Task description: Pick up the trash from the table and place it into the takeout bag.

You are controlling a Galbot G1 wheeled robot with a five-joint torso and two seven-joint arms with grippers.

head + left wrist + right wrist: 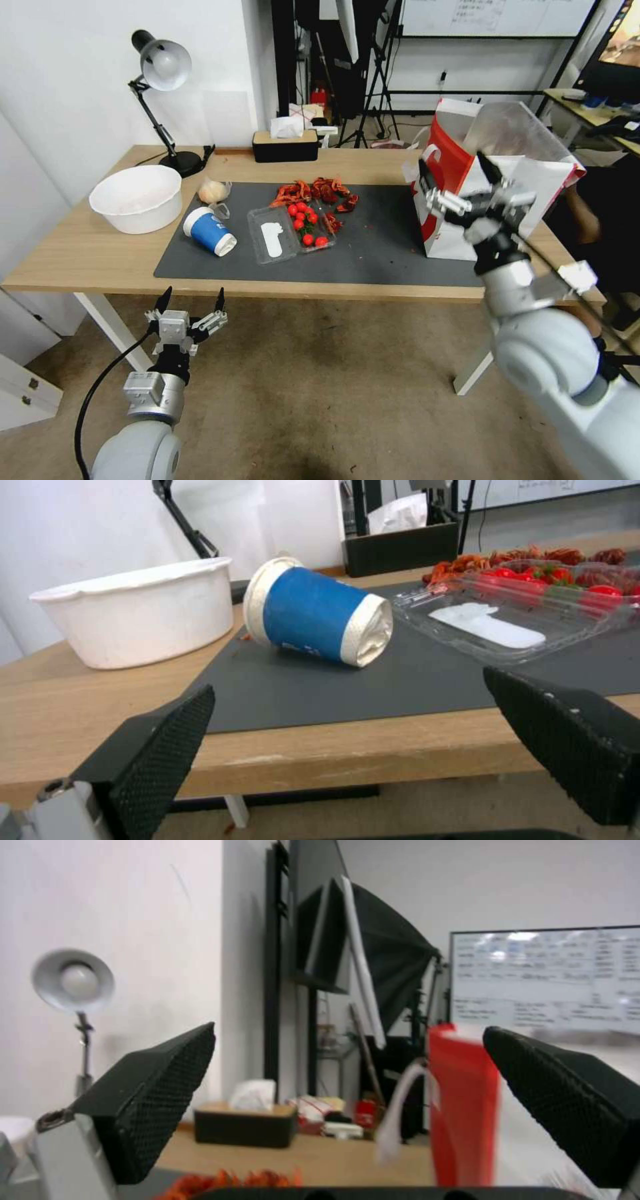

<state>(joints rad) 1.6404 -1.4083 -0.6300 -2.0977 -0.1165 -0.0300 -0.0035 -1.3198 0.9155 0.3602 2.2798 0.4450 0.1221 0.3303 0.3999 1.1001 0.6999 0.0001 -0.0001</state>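
1. Cup first: the blue white-lidded cup (209, 231) lies on its side on the dark grey mat (373, 260), near the mat's front left corner, with its long axis running from the white bowl (137, 197) side toward the counter's front edge.
2. The left tool (191, 301) hangs slightly higher than and in front of the counter (73, 253) edge, almost straight in front of the cup, jaws spread wide and holding nothing. In the left wrist view the cup (319, 617) sits between the two fingers' line of sight, its lid end turned toward the bowl (137, 611).
3. My judgement: the left arm is far nearer the cup, and can reach forward over the counter edge.
4. Room around the cup: the bowl stands apart on its far-left side, the clear plastic tray (290, 230) with tomatoes lies just beside it toward the takeout bag (490, 183), and a small clear plastic bag (213, 192) sits just behind it.
5. The right tool (460, 179) is raised in front of the takeout bag's near face, jaws wide apart and empty.
6. The bag stands upright at the mat's right end, mouth open; red food scraps (317, 192) lie between it and the cup, so a carry across should pass above them.
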